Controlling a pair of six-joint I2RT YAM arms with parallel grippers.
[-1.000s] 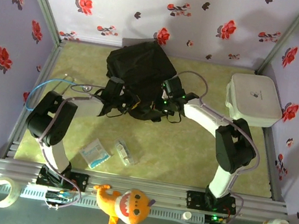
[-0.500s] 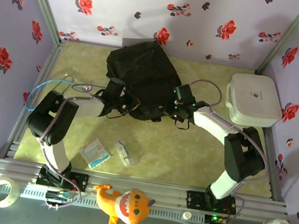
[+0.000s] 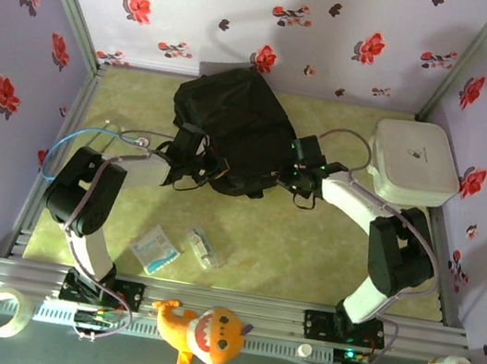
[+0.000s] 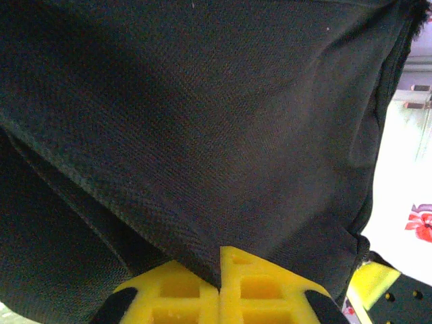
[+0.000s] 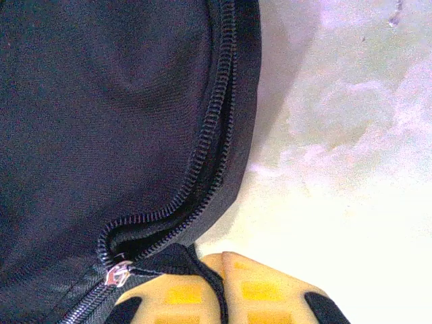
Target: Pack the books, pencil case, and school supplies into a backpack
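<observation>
So, early stage: left gripper [image 4: 219, 273] is clamped on backpack [image 3: 231, 119] fabric and right gripper [image 5: 221, 270] is clamped beside its zipper [image 5: 209, 155]. The pencil case [image 3: 204, 248] lies well apart from the backpack, unpacked.

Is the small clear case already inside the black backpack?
No, the pencil case lies out on the table beside a pale packet, well apart from the backpack.
</observation>
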